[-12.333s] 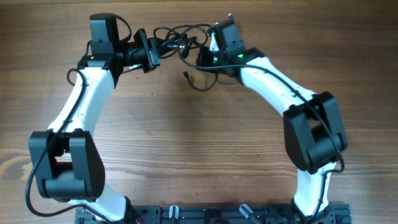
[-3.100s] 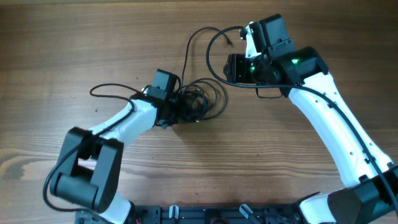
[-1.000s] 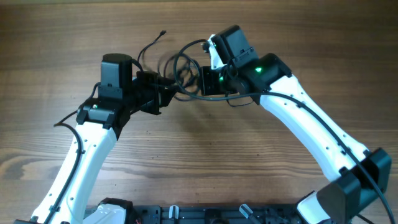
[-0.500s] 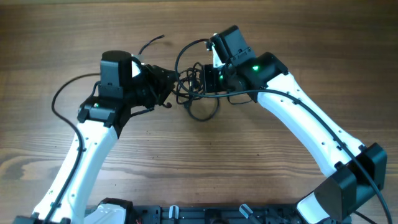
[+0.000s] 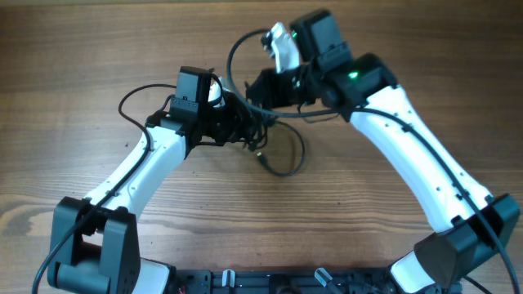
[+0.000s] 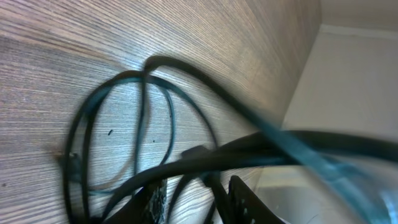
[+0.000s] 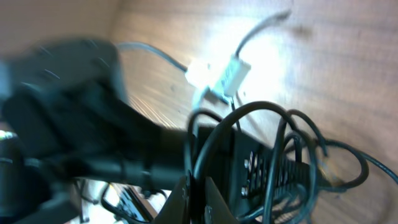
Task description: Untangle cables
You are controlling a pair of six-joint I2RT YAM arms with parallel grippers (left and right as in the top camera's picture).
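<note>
The cables [image 5: 288,160] are thin black cords, knotted between my two grippers at the table's far middle. One loop with a plug end [image 5: 263,157] lies on the wood toward the front, and another loop arcs toward the far edge [image 5: 232,57]. My left gripper [image 5: 239,126] is part open around strands of the knot. The left wrist view shows cords running between its jaws [image 6: 198,199] and loops [image 6: 143,106] on the wood. My right gripper [image 5: 260,88] is just beyond it, and its jaws [image 7: 200,193] pinch one cord, with loops [image 7: 292,143] beside them.
The wooden table [image 5: 368,237] extends around both arms. A black rail [image 5: 270,282] runs along the front edge. A thicker arm wire loops out at the left [image 5: 131,98].
The left gripper has shifted slightly right. The right gripper has risen and the left gripper has followed the knot. A loop with a plug end now lies toward the front.
</note>
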